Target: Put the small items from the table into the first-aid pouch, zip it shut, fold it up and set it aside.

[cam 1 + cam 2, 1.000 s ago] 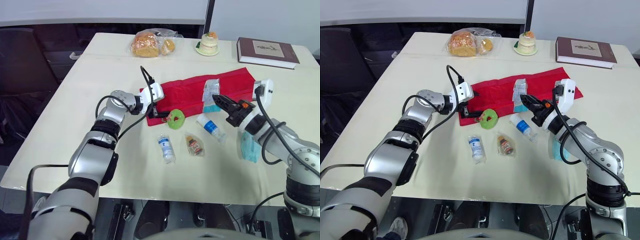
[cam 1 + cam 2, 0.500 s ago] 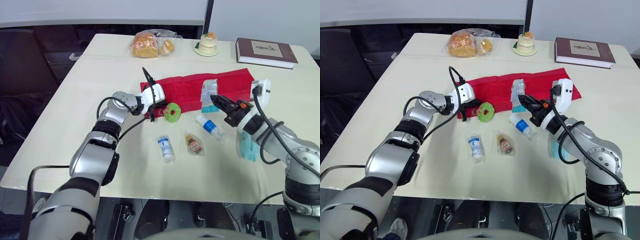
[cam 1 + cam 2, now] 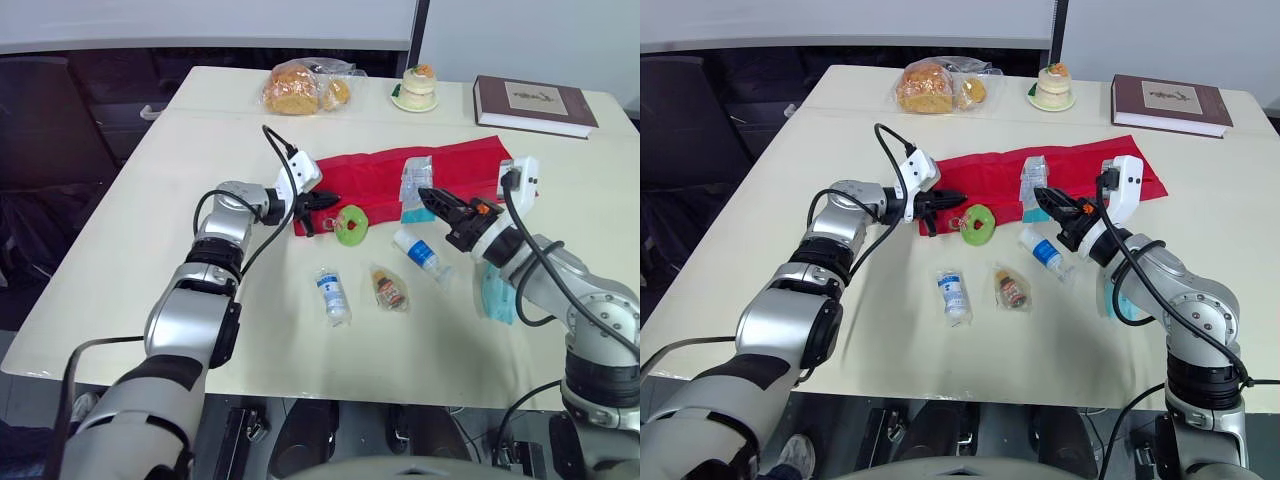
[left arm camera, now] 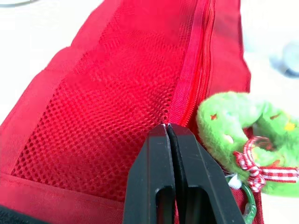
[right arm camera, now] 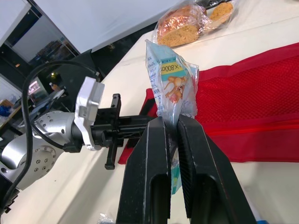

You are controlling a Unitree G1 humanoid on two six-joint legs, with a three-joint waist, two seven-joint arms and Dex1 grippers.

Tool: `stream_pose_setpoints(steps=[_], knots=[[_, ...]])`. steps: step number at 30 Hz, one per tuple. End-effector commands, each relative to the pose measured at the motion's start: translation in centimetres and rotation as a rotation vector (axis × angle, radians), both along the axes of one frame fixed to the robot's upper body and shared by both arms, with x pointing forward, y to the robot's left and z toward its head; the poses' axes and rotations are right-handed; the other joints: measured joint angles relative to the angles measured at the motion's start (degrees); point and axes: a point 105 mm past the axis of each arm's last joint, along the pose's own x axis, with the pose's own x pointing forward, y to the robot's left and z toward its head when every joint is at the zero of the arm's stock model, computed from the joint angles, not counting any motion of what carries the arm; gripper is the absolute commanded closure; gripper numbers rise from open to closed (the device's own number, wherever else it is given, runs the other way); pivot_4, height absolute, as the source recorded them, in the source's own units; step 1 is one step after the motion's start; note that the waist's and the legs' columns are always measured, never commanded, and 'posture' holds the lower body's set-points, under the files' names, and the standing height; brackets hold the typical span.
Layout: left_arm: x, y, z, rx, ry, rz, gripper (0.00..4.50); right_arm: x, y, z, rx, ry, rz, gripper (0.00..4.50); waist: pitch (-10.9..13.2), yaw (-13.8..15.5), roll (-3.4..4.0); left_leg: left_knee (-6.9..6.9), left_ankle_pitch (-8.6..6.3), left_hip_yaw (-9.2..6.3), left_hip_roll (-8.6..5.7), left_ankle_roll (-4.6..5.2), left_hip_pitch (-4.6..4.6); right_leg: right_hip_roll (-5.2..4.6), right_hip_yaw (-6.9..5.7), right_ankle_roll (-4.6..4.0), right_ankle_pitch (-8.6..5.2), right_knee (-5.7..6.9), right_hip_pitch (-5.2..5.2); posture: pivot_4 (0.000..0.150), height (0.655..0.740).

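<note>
The red first-aid pouch [image 3: 400, 175] lies unfolded across the table, mesh side up. My left gripper [image 3: 325, 200] is at its left end, shut on the zipper edge [image 4: 187, 88]. A green fabric ring [image 3: 351, 224] with a checked bow lies right beside those fingers. My right gripper [image 3: 430, 196] is shut on a clear printed packet [image 5: 170, 79], held upright above the pouch's front edge. A small capped bottle [image 3: 421, 252], a white and blue bottle [image 3: 333, 294] and a brown sachet [image 3: 388, 289] lie in front of the pouch. A teal pack [image 3: 497, 292] sits under my right forearm.
A bag of bread [image 3: 300, 88], a small cake on a plate [image 3: 416, 86] and a dark book [image 3: 535, 103] stand along the far side of the table. Black chairs stand off the table's left edge.
My left gripper was open over the pouch's left end; it has shut on the zipper edge and turned. The right gripper with its packet has drifted slightly toward the pouch.
</note>
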Motion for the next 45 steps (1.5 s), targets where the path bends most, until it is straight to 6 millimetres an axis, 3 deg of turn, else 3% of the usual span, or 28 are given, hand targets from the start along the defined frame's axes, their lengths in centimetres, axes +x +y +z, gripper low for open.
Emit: stream_pose_setpoints(steps=[1, 7, 12, 20, 23, 29, 39, 45], knots=[[0.1, -0.6, 3.1, -0.055, -0.097, -0.025, 4.47, -0.3, 0.7, 1.0, 0.028, -0.034, 0.033, 4.5, 0.0, 0.0, 0.0, 0.0, 0.0, 0.0, 0.0, 0.0, 0.0, 0.0, 0.0, 0.0, 0.0, 0.0, 0.0, 0.15, 0.7289], [-0.3, -1.1, 3.1, -0.086, -0.091, -0.055, 4.47, -0.1, 2.8, 0.0, 0.164, 0.071, 0.116, 4.5, 0.0, -0.04, 0.0, 0.0, 0.0, 0.0, 0.0, 0.0, 0.02, 0.0, 0.0, 0.0, 0.0, 0.04, 0.0, 0.15, 0.7289], [-1.0, -1.8, 2.8, -0.106, -0.078, -0.096, 4.47, 1.6, 4.3, 0.0, 0.279, 0.138, 0.149, 4.5, 0.0, -0.28, 0.0, 0.05, 0.01, 0.02, 0.0, -0.01, 0.03, 0.0, 0.03, 0.0, 0.0, 0.14, 0.0, 0.15, 0.7289], [-1.8, -1.6, 2.1, -0.104, -0.06, -0.113, 4.47, 5.4, 3.2, 0.7, 0.24, 0.068, 0.058, 4.5, 0.0, -0.84, 0.01, 0.22, 0.0, 0.0, -0.01, -0.01, 0.01, 0.0, 0.03, 0.0, 0.0, 0.28, -0.01, 0.15, 0.7289], [-1.9, -1.4, 1.8, -0.11, -0.05, -0.109, 4.47, 5.9, 3.7, 0.5, 0.243, 0.071, 0.067, 4.5, 0.0, -1.31, 0.01, 0.24, 0.0, 0.0, -0.01, -0.01, 0.03, -0.01, 0.04, 0.0, 0.0, 0.38, -0.02, 0.15, 0.7289], [-2.0, -1.6, 1.8, -0.139, -0.048, -0.099, 4.47, 5.1, 5.4, -2.5, 0.199, 0.156, 0.127, 4.5, 0.0, -1.41, 0.01, 0.25, 0.01, 0.0, 0.01, -0.01, 0.05, 0.0, 0.05, -0.01, 0.0, 0.5, -0.06, 0.15, 0.7289], [-1.9, -1.6, 1.9, -0.171, -0.048, -0.077, 4.47, 2.7, 5.3, -5.4, 0.147, 0.317, 0.199, 4.5, 0.0, -1.36, 0.01, 0.42, 0.01, 0.01, 0.0, -0.01, 0.02, -0.05, 0.07, 0.0, 0.0, 0.61, -0.06, 0.15, 0.7289], [-2.3, -2.1, 1.7, -0.195, -0.039, -0.092, 4.47, 1.6, 6.5, -7.0, 0.174, 0.434, 0.224, 4.5, 0.0, -1.37, 0.02, 0.42, 0.0, 0.01, 0.01, -0.01, 0.04, -0.04, 0.08, -0.01, 0.0, 0.63, -0.06, 0.15, 0.7289]])
